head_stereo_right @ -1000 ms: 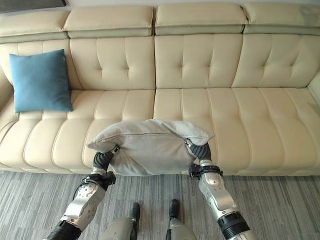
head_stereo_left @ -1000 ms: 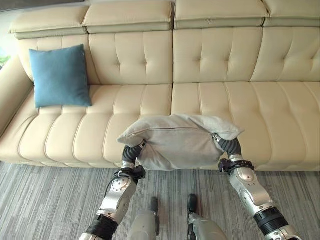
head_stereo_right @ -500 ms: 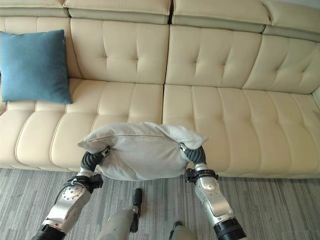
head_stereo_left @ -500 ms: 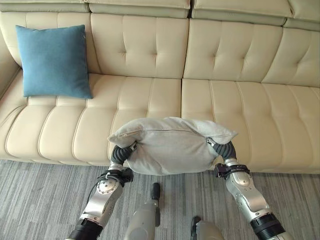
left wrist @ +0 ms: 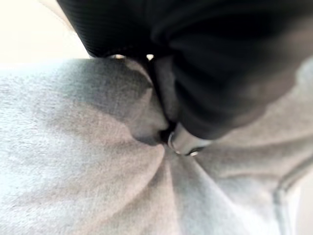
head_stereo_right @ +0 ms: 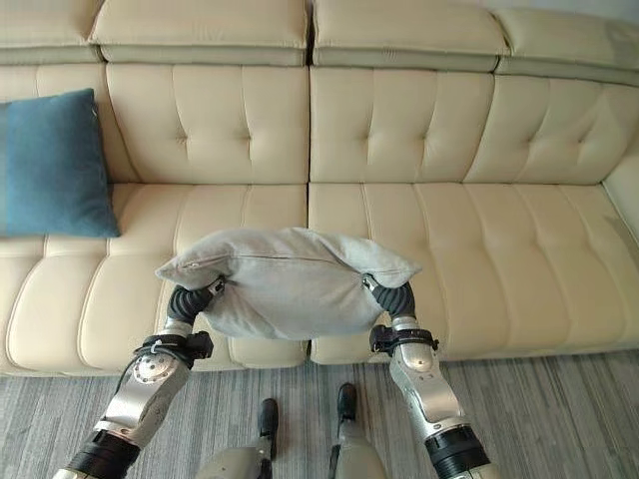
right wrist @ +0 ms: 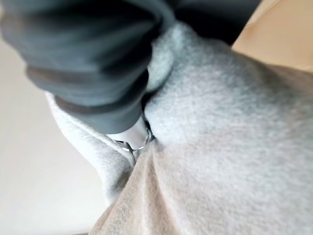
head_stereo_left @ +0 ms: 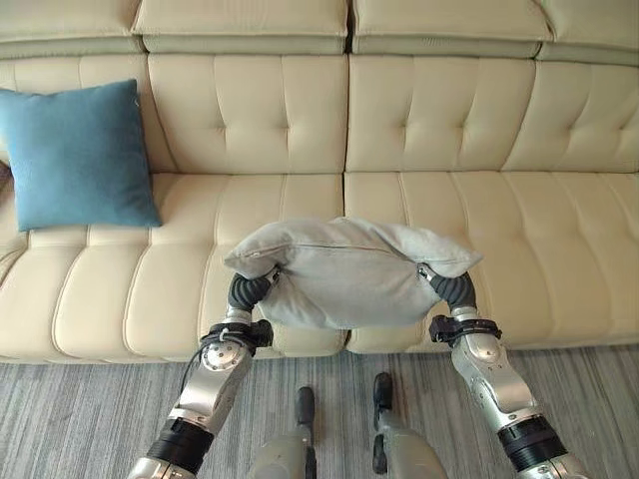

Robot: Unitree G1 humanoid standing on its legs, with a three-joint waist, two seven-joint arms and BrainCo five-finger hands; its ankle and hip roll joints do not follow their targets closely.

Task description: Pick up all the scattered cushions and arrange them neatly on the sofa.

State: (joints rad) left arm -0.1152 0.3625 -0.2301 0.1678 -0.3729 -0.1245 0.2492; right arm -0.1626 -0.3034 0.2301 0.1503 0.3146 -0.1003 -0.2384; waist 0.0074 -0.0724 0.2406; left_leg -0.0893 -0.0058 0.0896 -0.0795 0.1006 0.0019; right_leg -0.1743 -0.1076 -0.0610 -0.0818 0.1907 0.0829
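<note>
Grey cushion [head_stereo_left: 344, 274] centre frame, carried by left hand [head_stereo_left: 250, 290] and right hand [head_stereo_left: 449, 288]; fingers buried in fabric, grip unreadable. Set it upright against sofa [head_stereo_left: 449, 120] backrest, right of blue cushion [head_stereo_left: 75, 155], level release.

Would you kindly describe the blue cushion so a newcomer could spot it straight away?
Start from the long cream sofa and follow its seat to the robot's far left end. There the blue cushion stands propped against the backrest. Unlike the grey cushion held in front of the sofa, it is teal-blue, square and untouched.
</note>
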